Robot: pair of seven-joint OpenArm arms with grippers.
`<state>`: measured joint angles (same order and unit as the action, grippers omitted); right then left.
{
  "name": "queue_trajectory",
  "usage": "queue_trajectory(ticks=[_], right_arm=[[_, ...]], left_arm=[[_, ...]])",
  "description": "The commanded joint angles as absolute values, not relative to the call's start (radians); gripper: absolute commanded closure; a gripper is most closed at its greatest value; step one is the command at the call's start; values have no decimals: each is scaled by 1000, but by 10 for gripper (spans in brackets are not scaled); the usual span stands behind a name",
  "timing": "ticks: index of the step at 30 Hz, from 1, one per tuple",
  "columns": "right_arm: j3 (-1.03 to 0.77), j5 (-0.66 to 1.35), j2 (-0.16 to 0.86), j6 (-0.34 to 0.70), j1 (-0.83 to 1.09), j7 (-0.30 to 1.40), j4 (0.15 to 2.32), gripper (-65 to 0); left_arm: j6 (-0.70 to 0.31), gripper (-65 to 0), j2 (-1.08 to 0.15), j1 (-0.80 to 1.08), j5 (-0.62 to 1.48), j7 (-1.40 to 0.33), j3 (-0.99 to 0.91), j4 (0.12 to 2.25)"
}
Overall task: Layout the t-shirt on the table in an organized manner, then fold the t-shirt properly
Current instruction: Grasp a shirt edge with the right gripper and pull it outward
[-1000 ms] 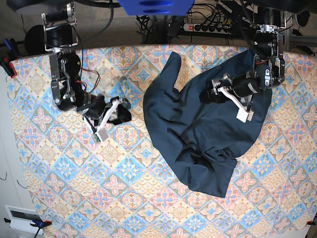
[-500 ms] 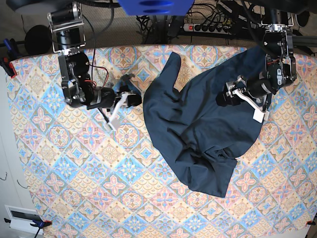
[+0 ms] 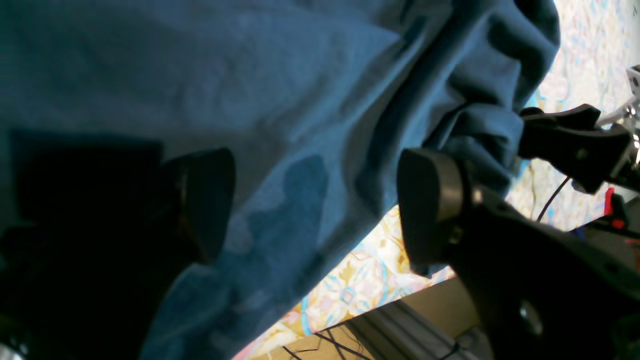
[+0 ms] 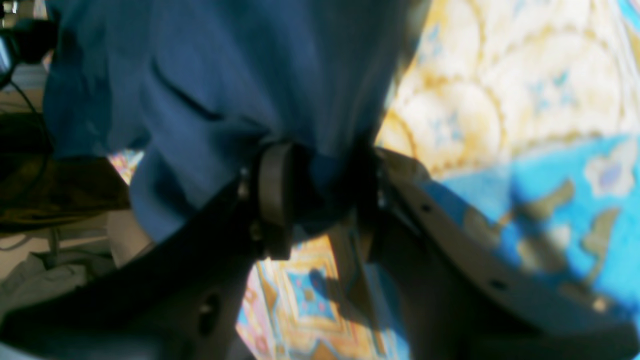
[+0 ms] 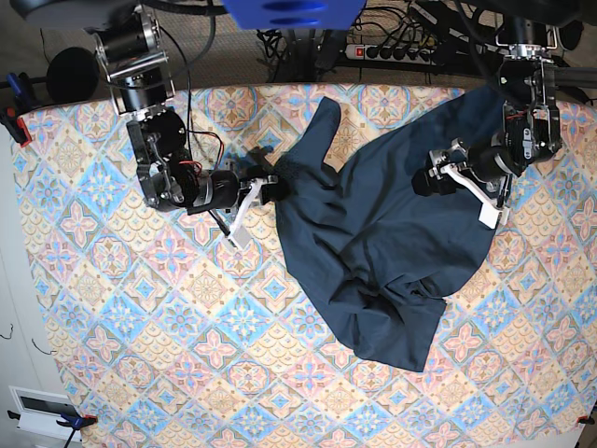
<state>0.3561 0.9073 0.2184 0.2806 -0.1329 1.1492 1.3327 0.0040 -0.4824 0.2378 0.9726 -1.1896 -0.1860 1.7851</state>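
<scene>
Two pincers work one garment. Right gripper [image 4: 320,200]: jaws part open and closing on a bunched fold of the t-shirt [image 5: 382,233], with cloth filling the gap between the pads; in the base view this pincer [image 5: 270,189] meets the garment's edge nearest it, and the shirt body spreads away beyond its tips. Left gripper [image 3: 315,205]: jaws wide apart and holding nothing, with the navy fabric lying flat just beyond and between the two pads; in the base view it [image 5: 431,179] hangs over the opposite shoulder area of the shirt.

The garment lies rumpled on the table [image 5: 112,308], one sleeve pointing toward the far edge behind the pincers and the hem doubled over itself on the near side.

Risks, as a judgement: the right pincer appears to be closing on a thick gather rather than a single edge, so a pull outward could drag the whole shirt sideways instead of spreading it, or the cloth could slip free. The left pincer, if it closes where it stands, may pinch mid-panel fabric and raise a tent rather than take a corner. Cloth also lies near the table's far border beside the left pincer and could slide off it.

Containers: none visible.
</scene>
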Motion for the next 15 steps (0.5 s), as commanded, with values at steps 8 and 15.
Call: queue_trajectory(ticks=[8, 15], right_arm=[[268, 915, 226, 285, -143, 1158, 1353, -15], [-2, 915, 251, 285, -143, 1158, 1477, -15]], left_arm=[[2, -502, -529, 231, 977, -1182, -193, 1804], [2, -502, -567, 277, 978, -1173, -202, 1808]])
